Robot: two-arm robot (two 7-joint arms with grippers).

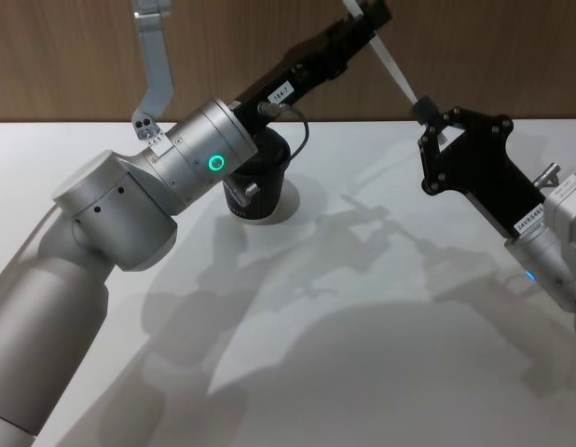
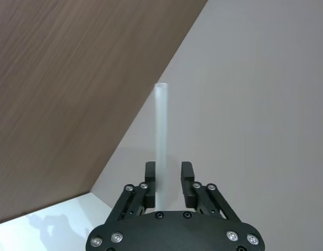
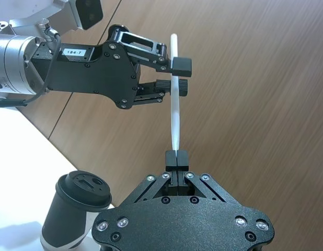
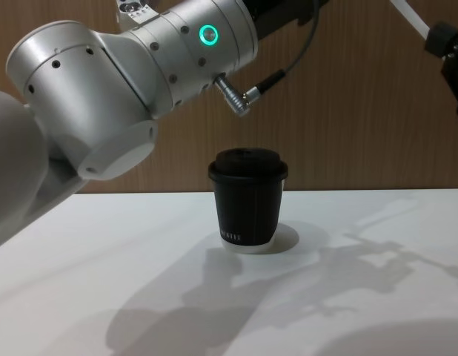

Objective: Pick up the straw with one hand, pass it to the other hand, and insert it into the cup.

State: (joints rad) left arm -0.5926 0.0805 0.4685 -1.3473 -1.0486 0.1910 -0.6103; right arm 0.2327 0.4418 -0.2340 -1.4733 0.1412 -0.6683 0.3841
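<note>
Head view: straw [image 1: 396, 70] slants in air, above and right of cup [image 1: 262, 191]. Right gripper [image 1: 426, 112] pinches its lower end; left gripper [image 1: 367, 11] at upper end.
Left wrist view: left gripper parted, straw between fingers, gap on one side.
Right wrist view: right gripper clamped tight on straw, right of cup.
Chest view: cup upright on table [image 4: 103, 245], lid on.

Left hand [image 2: 169, 171] (fingers parted), right hand [image 3: 176, 157] clenched
</note>
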